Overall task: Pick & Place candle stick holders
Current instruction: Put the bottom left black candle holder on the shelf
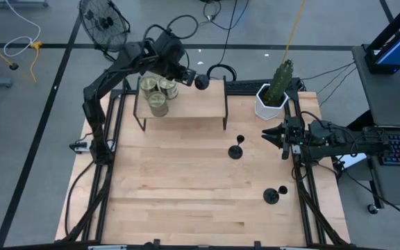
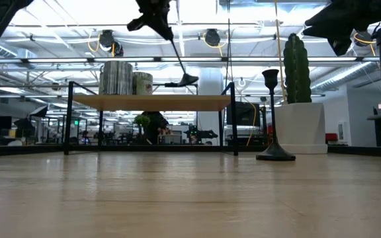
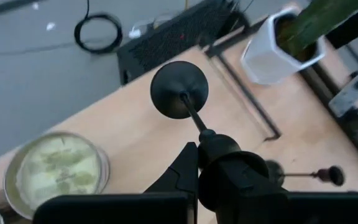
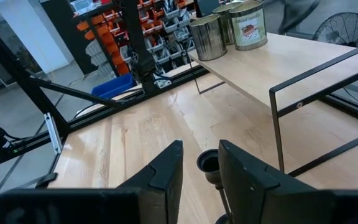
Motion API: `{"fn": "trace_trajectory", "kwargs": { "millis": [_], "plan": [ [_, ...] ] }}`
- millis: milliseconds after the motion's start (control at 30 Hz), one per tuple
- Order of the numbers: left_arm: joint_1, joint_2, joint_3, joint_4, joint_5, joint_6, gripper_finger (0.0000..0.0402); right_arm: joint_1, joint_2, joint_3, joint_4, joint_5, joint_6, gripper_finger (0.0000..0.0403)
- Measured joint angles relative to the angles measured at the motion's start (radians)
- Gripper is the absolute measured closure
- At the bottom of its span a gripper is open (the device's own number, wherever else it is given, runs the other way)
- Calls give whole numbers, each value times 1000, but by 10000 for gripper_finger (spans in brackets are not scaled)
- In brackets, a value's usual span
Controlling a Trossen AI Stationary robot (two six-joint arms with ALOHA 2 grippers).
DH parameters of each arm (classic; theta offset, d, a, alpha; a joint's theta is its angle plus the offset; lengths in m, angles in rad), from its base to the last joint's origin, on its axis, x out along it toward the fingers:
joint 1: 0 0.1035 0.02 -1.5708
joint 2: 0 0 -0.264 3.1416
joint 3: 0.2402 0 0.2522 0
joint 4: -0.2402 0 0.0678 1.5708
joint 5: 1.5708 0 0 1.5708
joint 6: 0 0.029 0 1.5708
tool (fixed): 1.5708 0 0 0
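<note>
Aloft, left gripper (image 3: 197, 163) pinches slender matte-black holder (image 3: 180, 91).

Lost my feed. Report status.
Left gripper shut on candle holder, tilted above the shelf. Right gripper part open beside second holder. Third holder on table. Tins nearby.

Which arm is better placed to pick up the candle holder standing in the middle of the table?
Right. The right gripper hangs part open beside that candle holder, its cup showing between the jaws in the wrist view. The left gripper is over the shelf, shut on another holder.
</note>
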State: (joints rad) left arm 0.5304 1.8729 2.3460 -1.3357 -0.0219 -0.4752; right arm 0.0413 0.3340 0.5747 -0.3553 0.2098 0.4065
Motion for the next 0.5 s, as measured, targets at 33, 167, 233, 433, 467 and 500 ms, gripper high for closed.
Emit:
{"fn": "trace_trajectory", "kwargs": {
  "millis": [33, 167, 233, 433, 467, 500],
  "plan": [
    [2, 0, -1, -5, 6, 0, 385, 0, 0, 0, 0, 1, 0, 309],
    [-4, -7, 3, 19, 22, 4, 385, 0, 0, 0, 0, 0, 0, 307],
    [-5, -7, 2, 3, 24, 4, 385, 0, 0, 0, 2, -1, 0, 307],
    [-18, -9, 1, -30, 24, 4, 385, 0, 11, 0, 101, 45, -22, 309],
    [-23, -8, 1, -33, 24, 3, 385, 0, 17, 0, 128, 70, -35, 309],
    [-29, -8, 1, -36, 25, 4, 385, 0, 24, 0, 160, 99, -49, 309]
  ]
}}
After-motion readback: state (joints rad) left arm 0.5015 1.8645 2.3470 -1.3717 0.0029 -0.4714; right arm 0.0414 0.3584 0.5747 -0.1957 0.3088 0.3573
